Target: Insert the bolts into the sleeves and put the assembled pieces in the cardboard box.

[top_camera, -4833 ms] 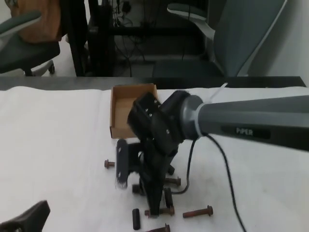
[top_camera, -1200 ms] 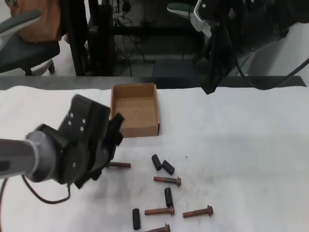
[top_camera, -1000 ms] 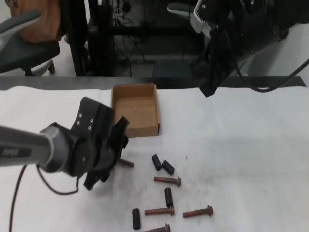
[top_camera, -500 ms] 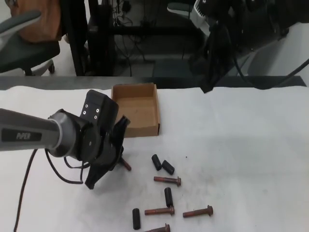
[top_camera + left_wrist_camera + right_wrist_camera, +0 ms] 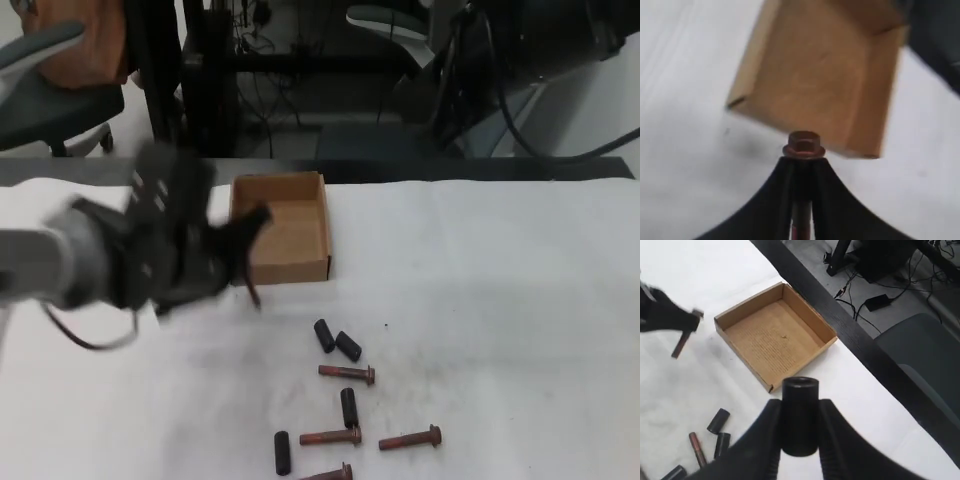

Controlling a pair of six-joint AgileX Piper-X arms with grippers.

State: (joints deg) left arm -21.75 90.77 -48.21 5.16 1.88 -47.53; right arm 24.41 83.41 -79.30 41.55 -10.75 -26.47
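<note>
My left gripper (image 5: 802, 162) is shut on a rusty bolt (image 5: 804, 144), head outward, held above the cloth just in front of the cardboard box (image 5: 820, 85). In the high view that gripper (image 5: 243, 262) and its bolt (image 5: 252, 292) are at the box's (image 5: 280, 238) front left corner. My right gripper (image 5: 800, 410) is raised high over the bench, shut on a black sleeve (image 5: 800, 390) standing upright between its fingers. Below it lie the open box (image 5: 772, 340) and the left gripper (image 5: 662, 312) with its bolt (image 5: 684, 342).
Loose black sleeves (image 5: 324, 335) (image 5: 347, 346) (image 5: 347, 406) (image 5: 282, 452) and rusty bolts (image 5: 346, 373) (image 5: 330, 437) (image 5: 408, 438) lie on the white cloth in front of the box. Office chairs and a dark bench edge (image 5: 500, 168) stand behind.
The left arm swung in over the bench, took a bolt off the cloth and lifted it back toward the box's front left corner. The right arm lifted up to the back right.
</note>
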